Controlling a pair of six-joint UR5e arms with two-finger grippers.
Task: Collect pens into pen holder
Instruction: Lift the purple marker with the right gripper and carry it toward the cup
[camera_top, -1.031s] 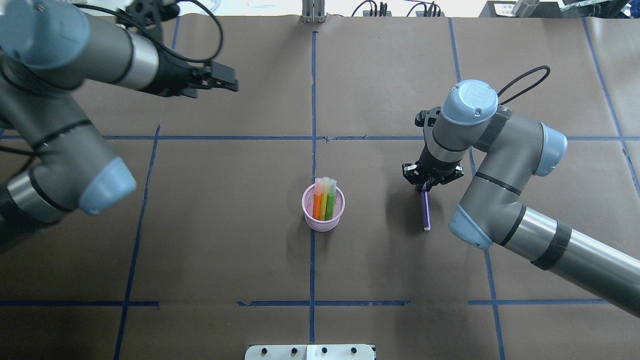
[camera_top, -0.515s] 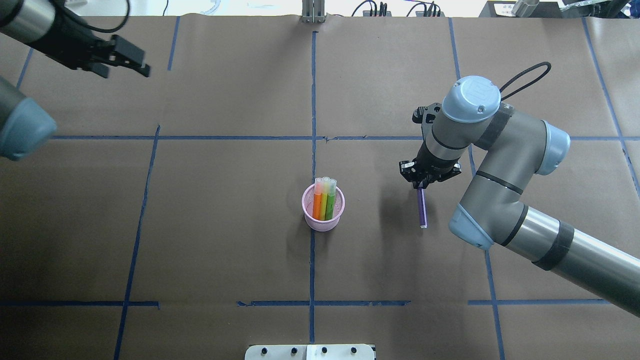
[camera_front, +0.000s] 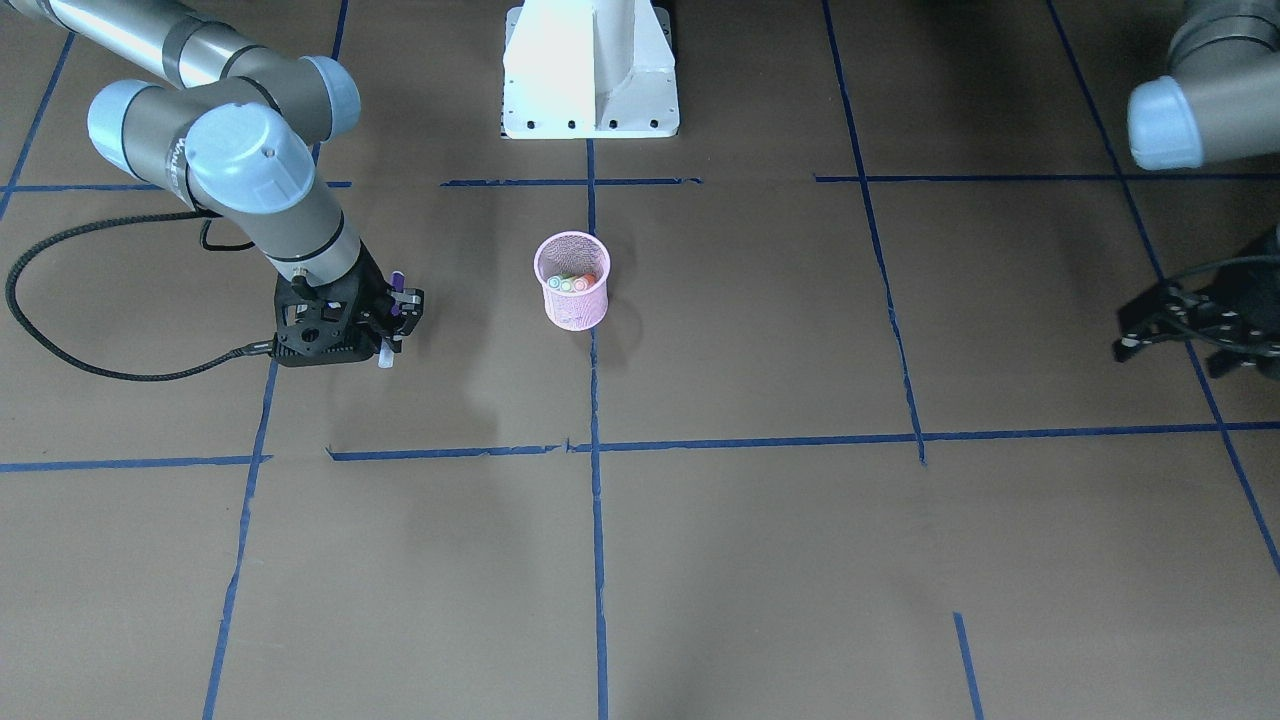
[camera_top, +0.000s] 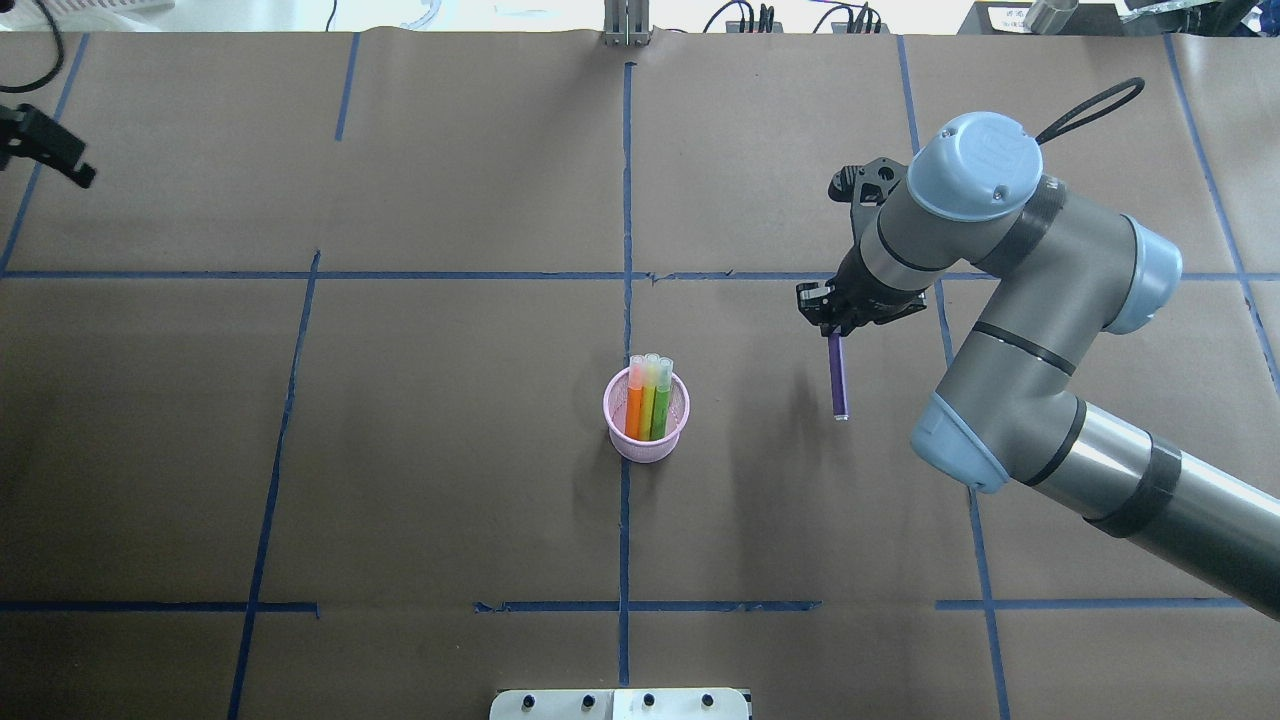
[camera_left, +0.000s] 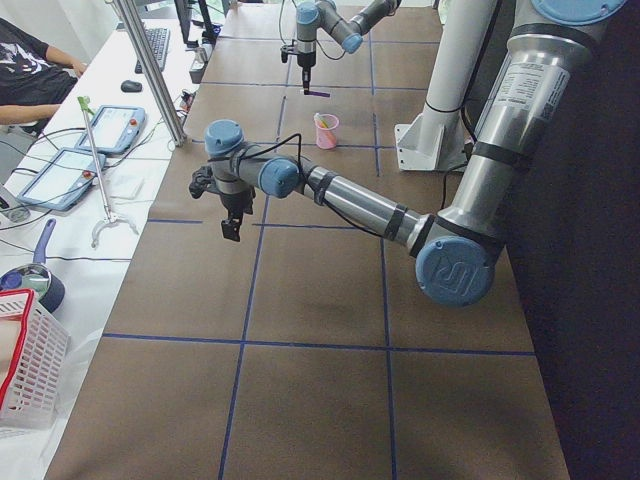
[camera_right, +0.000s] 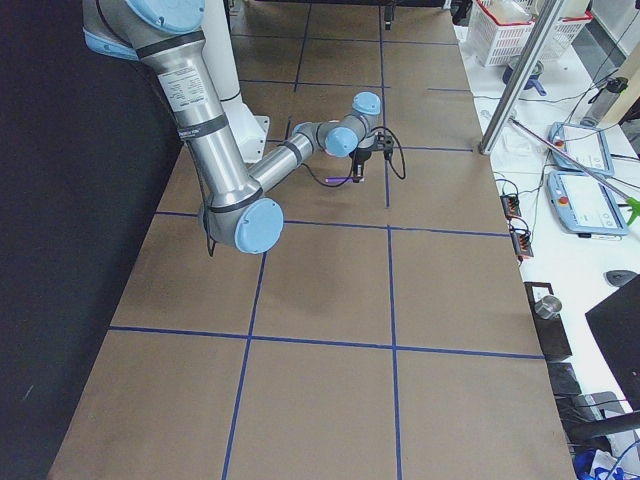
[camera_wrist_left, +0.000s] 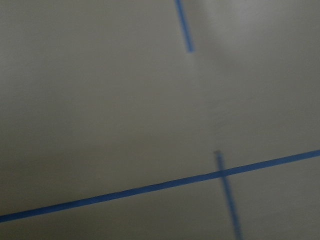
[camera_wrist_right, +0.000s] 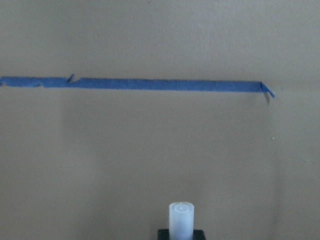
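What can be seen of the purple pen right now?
The purple pen is a slim, plastic-looking marker with a pale whitish end. The right gripper is shut on one end; the rest juts free. It looks lifted off the table, its shadow apart, well clear of the pen holder.
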